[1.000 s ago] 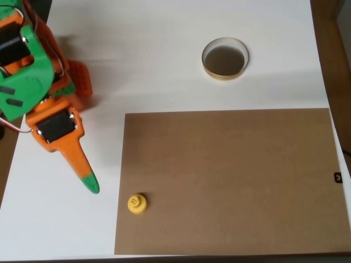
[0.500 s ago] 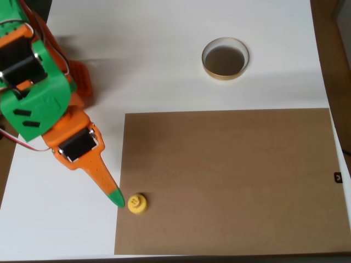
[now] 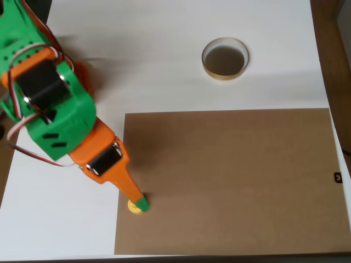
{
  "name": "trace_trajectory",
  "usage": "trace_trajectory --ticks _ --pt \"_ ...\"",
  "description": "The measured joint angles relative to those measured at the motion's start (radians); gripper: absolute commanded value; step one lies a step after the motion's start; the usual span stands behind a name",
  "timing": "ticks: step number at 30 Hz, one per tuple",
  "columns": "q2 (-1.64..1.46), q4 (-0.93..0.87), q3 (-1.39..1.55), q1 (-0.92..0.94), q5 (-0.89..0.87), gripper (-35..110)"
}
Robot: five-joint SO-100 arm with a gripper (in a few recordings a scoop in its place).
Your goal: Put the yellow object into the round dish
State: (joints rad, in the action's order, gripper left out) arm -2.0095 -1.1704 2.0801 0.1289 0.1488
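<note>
Overhead view: the orange-and-green end effector (image 3: 141, 204) has its green tip right over the small bright yellow plastic piece (image 3: 133, 207) – only a sliver of yellow peeks out at the tip's 8 o'clock side. Can't tell how far the jaws are open or whether they've got hold of anything. The yellow piece sits at the lower left edge of the flat brown cardboard sheet (image 3: 236, 181) on the white desk (image 3: 153, 60). The shallow round dish with a tan rim and dark inside (image 3: 225, 58) is well apart – up at about 1 o'clock from the piece, on the bare desk.
</note>
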Motion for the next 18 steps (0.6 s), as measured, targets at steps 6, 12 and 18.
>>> trace_trajectory --ticks 6,12,18 --pt "0.141 -0.031 -0.067 -0.018 0.005 34" --pt "0.206 -0.032 -0.089 -0.034 0.009 34" --pt "0.305 -0.011 -0.112 -0.02 0.038 33"
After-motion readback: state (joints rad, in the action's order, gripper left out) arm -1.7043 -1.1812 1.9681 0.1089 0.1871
